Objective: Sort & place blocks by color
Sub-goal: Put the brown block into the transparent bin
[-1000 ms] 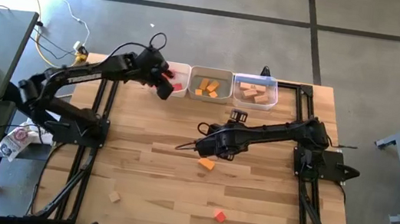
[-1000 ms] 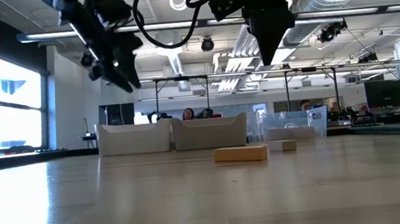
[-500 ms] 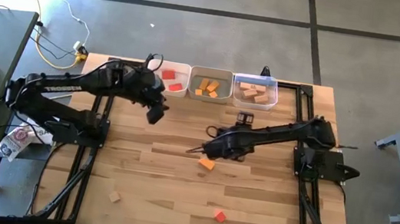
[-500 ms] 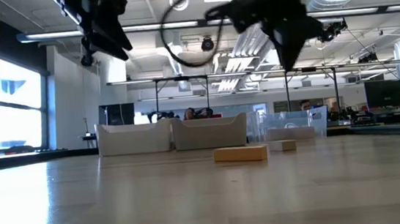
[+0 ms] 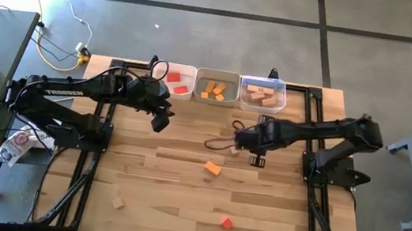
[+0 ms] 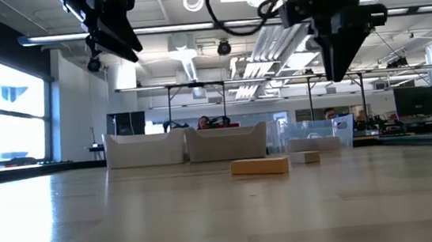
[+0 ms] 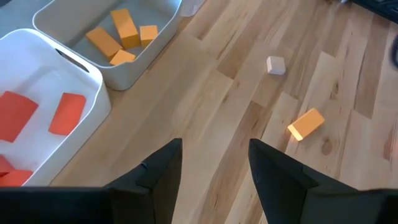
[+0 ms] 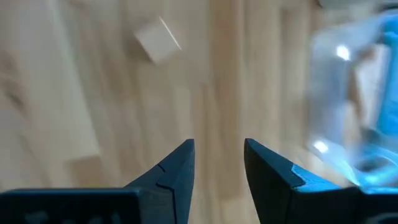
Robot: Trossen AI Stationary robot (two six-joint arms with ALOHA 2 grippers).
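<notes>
High view: right gripper (image 5: 254, 142), jaws apart and empty, has been swung from the orange block (image 5: 212, 168) toward the pale cube (image 5: 234, 149); left gripper (image 5: 159, 119), open, has been withdrawn from the red bin (image 5: 188, 71).

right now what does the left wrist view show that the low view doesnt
Only the left wrist view looks into the white bin with red blocks and the grey bin with orange blocks. Only the low view shows the right gripper hanging above the table, and the room behind. Both show the orange bar and the pale cube on the table.
</notes>
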